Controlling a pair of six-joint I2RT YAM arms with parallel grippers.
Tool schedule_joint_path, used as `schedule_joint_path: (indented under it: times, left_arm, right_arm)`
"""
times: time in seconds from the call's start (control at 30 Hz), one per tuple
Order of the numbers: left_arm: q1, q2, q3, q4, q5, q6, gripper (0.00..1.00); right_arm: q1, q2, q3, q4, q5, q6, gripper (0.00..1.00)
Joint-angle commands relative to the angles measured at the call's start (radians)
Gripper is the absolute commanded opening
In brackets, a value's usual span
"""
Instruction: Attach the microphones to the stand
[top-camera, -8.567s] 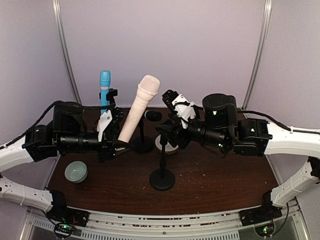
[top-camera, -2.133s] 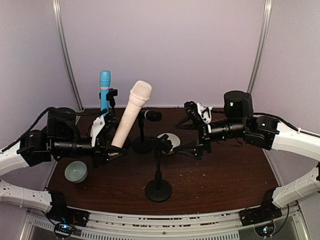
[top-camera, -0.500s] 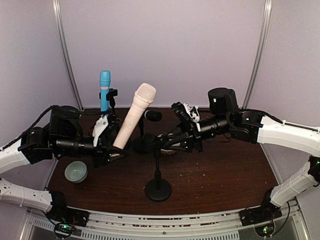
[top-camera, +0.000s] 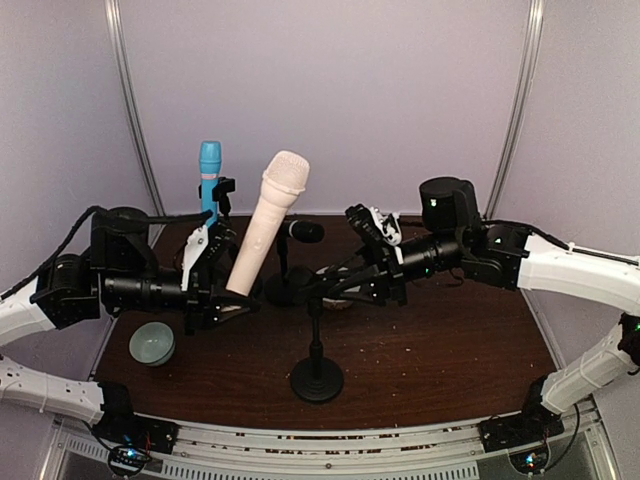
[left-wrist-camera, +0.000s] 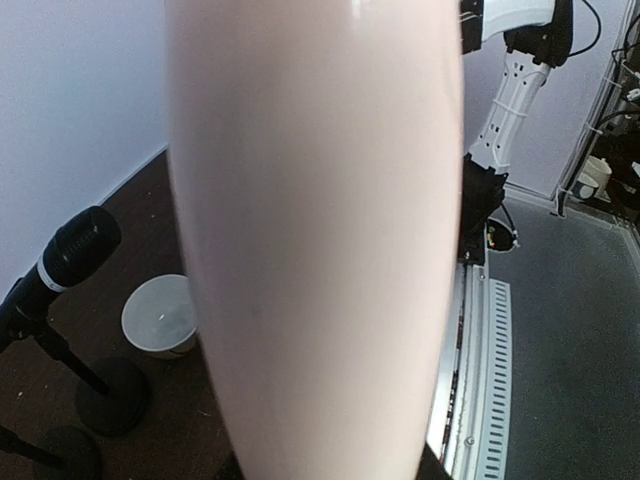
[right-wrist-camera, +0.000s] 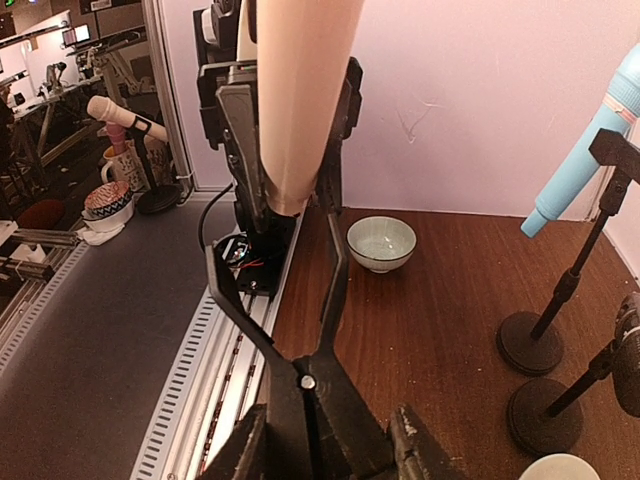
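The left gripper holds the pink mic tight by its bottom end. The mic tilts up, just left of the front stand, and is not in it yet. The right gripper is closed on the stand's clip. The blue mic and black mic sit in the back stands. The pink mic looks fat and smooth. If it comes in crooked, it could miss the clip, slip, or tip the stand.

White links, black joints on left arm, right arm; green lights.
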Motion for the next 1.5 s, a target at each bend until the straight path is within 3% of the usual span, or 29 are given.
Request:
schedule_joint_path:
  times: [0.0,0.43,1.0,1.1,1.17,1.33,1.4,1.47]
  left_arm:
    - [-0.038,0.017,-0.010,0.110,0.024,0.014,0.00]
    - [-0.076,0.097,-0.102,0.187,-0.050,-0.022,0.00]
    - [-0.141,0.187,0.009,0.058,-0.305,-0.037,0.00]
    - [-0.145,0.186,0.013,0.058,-0.314,-0.039,0.00]
    - [-0.147,0.187,0.013,0.058,-0.315,-0.042,0.00]
    - [-0.151,0.190,0.016,0.059,-0.322,-0.049,0.01]
    - [-0.152,0.190,0.017,0.058,-0.332,-0.055,0.08]
    - [-0.153,0.188,0.020,0.051,-0.347,-0.066,0.26]
  right_arm:
    - [-0.001,-0.024,-0.021,0.087,0.003,0.047,0.23]
    - [-0.001,-0.018,-0.053,0.188,-0.013,0.140,0.23]
    - [0.001,-0.011,-0.062,0.221,0.054,0.231,0.23]
    - [0.003,-0.019,-0.063,0.211,0.071,0.233,0.33]
    - [0.003,-0.026,-0.065,0.203,0.080,0.231,0.47]
    - [0.006,-0.053,-0.087,0.198,0.101,0.218,0.67]
    - [0.006,-0.061,-0.092,0.189,0.103,0.208,0.71]
    - [0.007,-0.066,-0.089,0.170,0.105,0.200,0.74]
